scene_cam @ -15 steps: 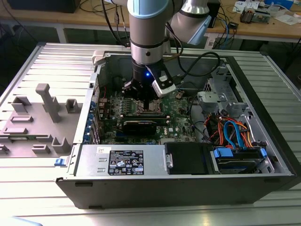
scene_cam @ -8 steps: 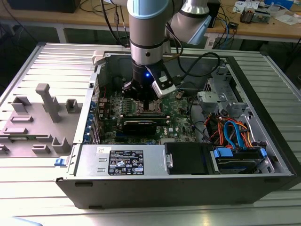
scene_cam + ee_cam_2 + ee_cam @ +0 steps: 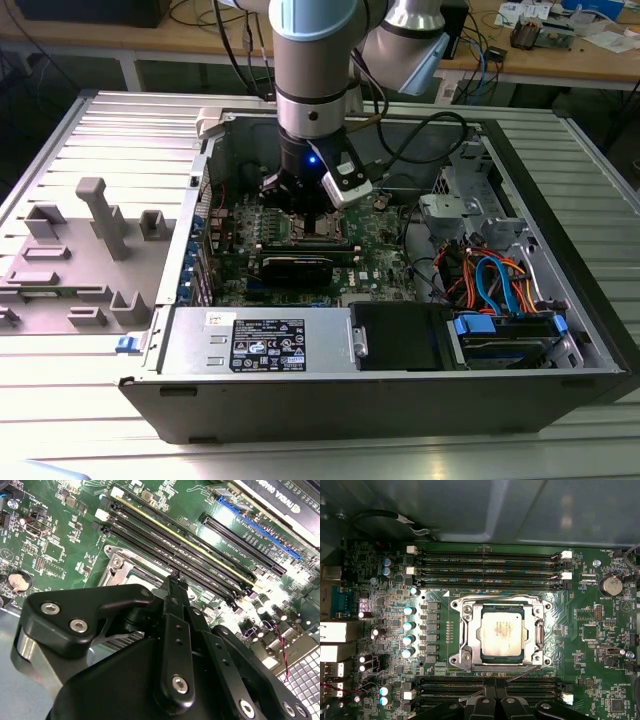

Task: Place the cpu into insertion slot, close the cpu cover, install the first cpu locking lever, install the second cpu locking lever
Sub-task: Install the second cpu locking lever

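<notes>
Black end effector (image 3: pixel 172 587) linkage hogs the second wrist view, fingers pinched together on nothing, tip hanging just above the insertion slot (image 3: pixel 501 631). Looks like the cpu (image 3: pixel 501 631) is already seated: dull silver square sitting flat in the socket, directly below and slightly ahead of the end effector. The cpu cover (image 3: pixel 470 630) seems to be down around it, so I'd guess we're at the locking levers, which needs a careful hook-and-press.
</notes>
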Controlling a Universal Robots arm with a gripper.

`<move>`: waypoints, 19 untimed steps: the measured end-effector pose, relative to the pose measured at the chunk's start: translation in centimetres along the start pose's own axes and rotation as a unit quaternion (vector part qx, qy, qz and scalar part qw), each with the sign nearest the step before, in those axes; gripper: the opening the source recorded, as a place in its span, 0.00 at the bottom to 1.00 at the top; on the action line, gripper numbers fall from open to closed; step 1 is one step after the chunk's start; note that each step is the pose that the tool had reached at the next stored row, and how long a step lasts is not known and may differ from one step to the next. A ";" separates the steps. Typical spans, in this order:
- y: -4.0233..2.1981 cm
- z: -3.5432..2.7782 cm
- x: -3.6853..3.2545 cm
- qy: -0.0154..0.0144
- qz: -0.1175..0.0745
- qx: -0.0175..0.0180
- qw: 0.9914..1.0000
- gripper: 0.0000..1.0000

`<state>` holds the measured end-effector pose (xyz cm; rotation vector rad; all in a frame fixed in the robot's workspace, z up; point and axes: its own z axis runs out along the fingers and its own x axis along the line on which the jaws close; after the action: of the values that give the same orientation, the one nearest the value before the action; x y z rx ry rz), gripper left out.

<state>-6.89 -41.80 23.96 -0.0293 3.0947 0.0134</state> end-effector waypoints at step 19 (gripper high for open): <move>0.00 0.25 0.36 0.000 0.000 0.000 1.000 0.11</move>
<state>-7.24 -41.80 23.69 -0.0293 3.0948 0.0134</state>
